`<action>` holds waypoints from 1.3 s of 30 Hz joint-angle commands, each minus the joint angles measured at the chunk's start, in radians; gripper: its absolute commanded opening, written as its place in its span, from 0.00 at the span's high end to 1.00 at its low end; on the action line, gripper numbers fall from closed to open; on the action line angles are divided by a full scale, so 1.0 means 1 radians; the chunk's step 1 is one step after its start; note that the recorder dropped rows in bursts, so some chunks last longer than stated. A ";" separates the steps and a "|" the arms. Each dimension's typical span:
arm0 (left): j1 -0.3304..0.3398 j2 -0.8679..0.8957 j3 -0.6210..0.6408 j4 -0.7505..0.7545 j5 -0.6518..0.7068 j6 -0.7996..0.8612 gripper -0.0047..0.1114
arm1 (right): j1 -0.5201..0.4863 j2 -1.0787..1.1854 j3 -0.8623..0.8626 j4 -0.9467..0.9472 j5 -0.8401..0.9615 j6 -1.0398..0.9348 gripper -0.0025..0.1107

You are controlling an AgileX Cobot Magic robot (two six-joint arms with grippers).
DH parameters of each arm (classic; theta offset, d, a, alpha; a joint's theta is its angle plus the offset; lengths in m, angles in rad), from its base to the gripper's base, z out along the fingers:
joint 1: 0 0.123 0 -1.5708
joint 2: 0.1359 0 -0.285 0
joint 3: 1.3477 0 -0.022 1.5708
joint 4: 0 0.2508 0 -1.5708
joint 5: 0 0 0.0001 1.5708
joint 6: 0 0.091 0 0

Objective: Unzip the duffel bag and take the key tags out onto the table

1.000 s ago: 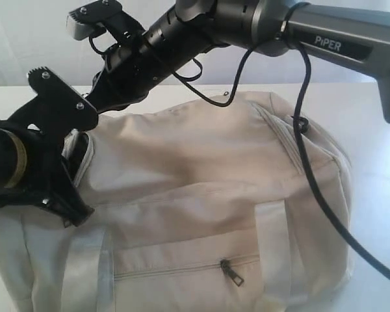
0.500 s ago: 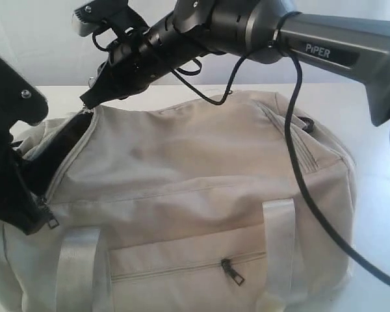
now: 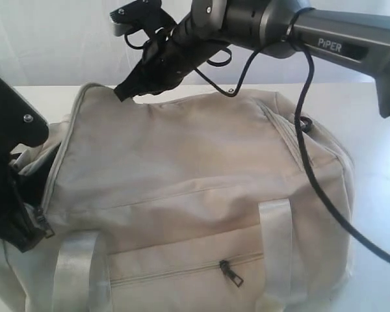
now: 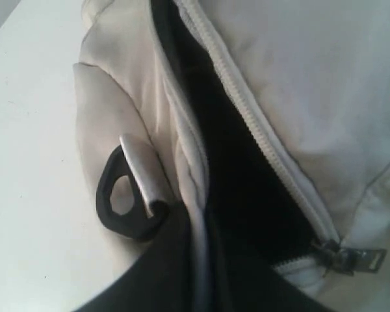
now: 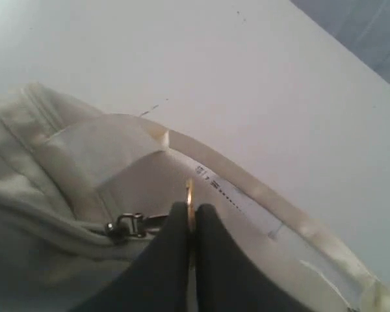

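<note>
The duffel bag (image 3: pixel 201 175) lies on the white worktop (image 3: pixel 377 130) with its long axis running left to right across the exterior view, front pocket facing the camera. Its top zip is parted at the left end. There the flap stands up, and a gap (image 4: pixel 240 175) shows dark lining between the two rows of zip teeth. No key tags can be seen in any view; if they are in the bag, they are likely somewhere in that dark gap or deeper.

The right gripper (image 3: pixel 125 91) reaches across from the right side to the raised far-left corner of the bag. Its fingers are pressed together on a thin metal zipper pull (image 5: pixel 189 194), with the slider (image 5: pixel 127 224) just beside them on the cream fabric. A second slider (image 4: pixel 341 255) sits at the near end of the gap, and a black D-ring (image 4: pixel 127 198) on white webbing hangs at the bag's end, next to the opening.

The left gripper (image 3: pixel 19 227) is at the bag's left end, right against the opening. It is clamped on the fabric.

The next move turns on the fact that the opening lies at the left end, just beside the left gripper and below the right one. The left arm is therefore the nearer one for reaching in, while the right arm holds the flap up by the pull. The gap looks narrow and runs front to back across the bag's left end, so a reach should follow that line.
</note>
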 commanded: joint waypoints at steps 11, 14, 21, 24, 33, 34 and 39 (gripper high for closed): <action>0.001 -0.014 0.014 -0.031 0.095 -0.015 0.96 | -0.129 -0.002 -0.006 -0.121 0.071 0.075 0.98; 0.001 -0.014 0.014 -0.031 0.095 -0.015 0.96 | -0.154 -0.002 -0.006 -0.124 0.115 0.082 0.98; 0.001 -0.014 0.014 -0.027 0.091 -0.015 0.96 | -0.188 -0.006 -0.006 -0.137 0.165 0.087 0.98; 0.001 -0.014 0.014 -0.027 0.091 -0.015 0.96 | -0.199 -0.021 -0.006 -0.164 0.180 0.103 0.98; 0.001 -0.014 0.014 -0.027 0.091 -0.015 0.96 | -0.234 -0.075 -0.006 -0.272 0.249 0.155 0.98; 0.001 -0.014 0.014 -0.027 0.091 -0.015 0.96 | -0.237 -0.080 -0.006 -0.282 0.261 0.155 0.98; 0.001 -0.014 0.014 -0.027 0.091 -0.015 0.96 | -0.258 -0.104 -0.001 -0.313 0.304 0.165 0.98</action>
